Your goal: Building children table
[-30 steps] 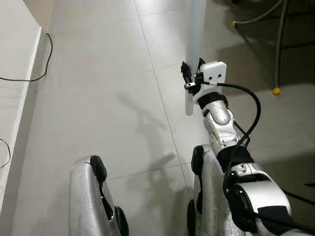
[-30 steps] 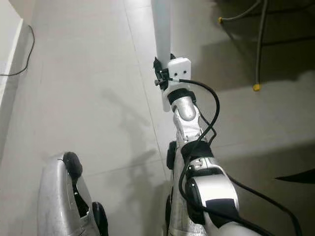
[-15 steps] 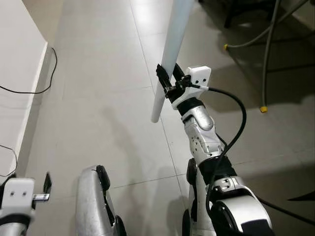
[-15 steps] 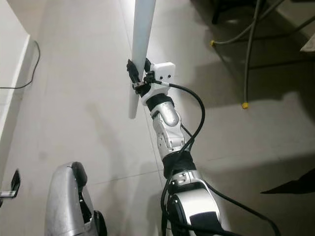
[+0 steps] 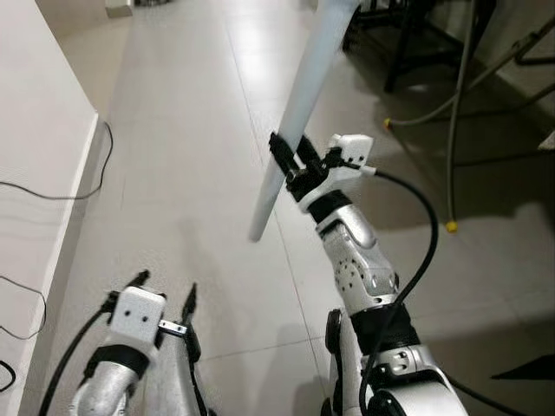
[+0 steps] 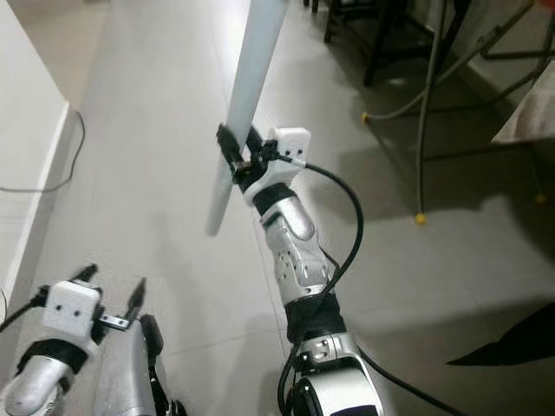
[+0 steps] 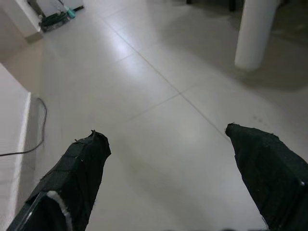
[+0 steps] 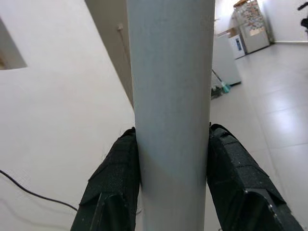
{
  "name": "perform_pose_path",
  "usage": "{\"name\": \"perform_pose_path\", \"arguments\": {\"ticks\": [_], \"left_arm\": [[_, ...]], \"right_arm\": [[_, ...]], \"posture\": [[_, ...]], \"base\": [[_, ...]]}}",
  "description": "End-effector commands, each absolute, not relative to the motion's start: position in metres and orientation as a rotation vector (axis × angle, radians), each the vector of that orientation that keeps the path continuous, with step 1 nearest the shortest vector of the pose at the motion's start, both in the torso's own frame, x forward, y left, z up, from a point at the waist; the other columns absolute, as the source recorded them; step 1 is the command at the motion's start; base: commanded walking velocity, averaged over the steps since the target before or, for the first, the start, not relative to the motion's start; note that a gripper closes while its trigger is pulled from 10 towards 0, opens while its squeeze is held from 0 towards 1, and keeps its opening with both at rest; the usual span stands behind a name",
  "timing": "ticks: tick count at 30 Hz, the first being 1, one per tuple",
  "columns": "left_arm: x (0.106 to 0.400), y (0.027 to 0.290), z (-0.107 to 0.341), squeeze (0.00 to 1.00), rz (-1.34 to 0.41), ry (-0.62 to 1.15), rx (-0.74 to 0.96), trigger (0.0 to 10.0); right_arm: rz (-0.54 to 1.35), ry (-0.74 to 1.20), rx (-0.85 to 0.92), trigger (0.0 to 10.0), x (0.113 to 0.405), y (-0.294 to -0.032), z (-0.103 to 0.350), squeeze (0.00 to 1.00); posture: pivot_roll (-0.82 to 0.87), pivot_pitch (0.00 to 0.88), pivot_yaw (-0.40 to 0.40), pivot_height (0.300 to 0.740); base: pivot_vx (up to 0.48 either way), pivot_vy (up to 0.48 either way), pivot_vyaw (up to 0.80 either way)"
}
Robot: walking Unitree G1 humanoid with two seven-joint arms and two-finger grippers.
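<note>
My right gripper (image 5: 289,162) is shut on a long white table leg (image 5: 299,107), held in the air over the tiled floor and tilted, its lower end (image 5: 257,232) pointing down to the left. In the right wrist view the table leg (image 8: 171,110) sits clamped between both black fingers (image 8: 115,185). My left gripper (image 5: 165,290) is raised at the lower left, open, with nothing between its fingers (image 7: 79,166). The leg's lower end (image 7: 254,33) shows ahead of it in the left wrist view.
A white wall and skirting (image 5: 52,199) run along the left with a black cable (image 5: 82,186) on the floor. Dark stand legs (image 5: 408,52) and grey metal tube legs occupy the upper right. Pale floor tiles (image 5: 182,156) stretch ahead.
The left arm has risen into view at the lower left. The right gripper has tilted the leg further and lifted it slightly. The head camera has tipped up, showing more of the room.
</note>
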State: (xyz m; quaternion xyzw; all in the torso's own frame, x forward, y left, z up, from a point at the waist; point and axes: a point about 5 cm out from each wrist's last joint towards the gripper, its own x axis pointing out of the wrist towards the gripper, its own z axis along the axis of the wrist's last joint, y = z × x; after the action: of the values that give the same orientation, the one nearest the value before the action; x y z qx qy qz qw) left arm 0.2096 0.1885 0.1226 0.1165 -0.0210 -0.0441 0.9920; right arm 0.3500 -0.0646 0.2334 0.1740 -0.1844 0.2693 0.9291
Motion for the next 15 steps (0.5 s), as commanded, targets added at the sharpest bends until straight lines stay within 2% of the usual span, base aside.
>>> {"name": "perform_pose_path", "arguments": {"ticks": [1, 10, 15], "left_arm": [[0.207, 0.19, 0.119, 0.0, -0.089, -0.014, 0.245, 10.0], [0.205, 0.168, 0.117, 0.0, -0.096, -0.01, 0.198, 10.0], [0.203, 0.15, 0.11, 0.0, -0.151, 0.006, 0.183, 10.0]], "right_arm": [[0.582, -0.383, 0.368, 10.0, 0.346, -0.061, 0.235, 0.0], [0.631, -0.315, 0.354, 10.0, 0.334, -0.055, 0.218, 0.0], [0.656, -0.262, 0.411, 10.0, 0.327, -0.049, 0.211, 0.0]], "posture": [[0.03, 0.076, -0.001, 0.525], [0.03, 0.052, -0.008, 0.565], [0.03, 0.032, -0.004, 0.59]], "base": [[0.0, 0.0, 0.0], [0.0, 0.0, 0.0], [0.0, 0.0, 0.0]]}}
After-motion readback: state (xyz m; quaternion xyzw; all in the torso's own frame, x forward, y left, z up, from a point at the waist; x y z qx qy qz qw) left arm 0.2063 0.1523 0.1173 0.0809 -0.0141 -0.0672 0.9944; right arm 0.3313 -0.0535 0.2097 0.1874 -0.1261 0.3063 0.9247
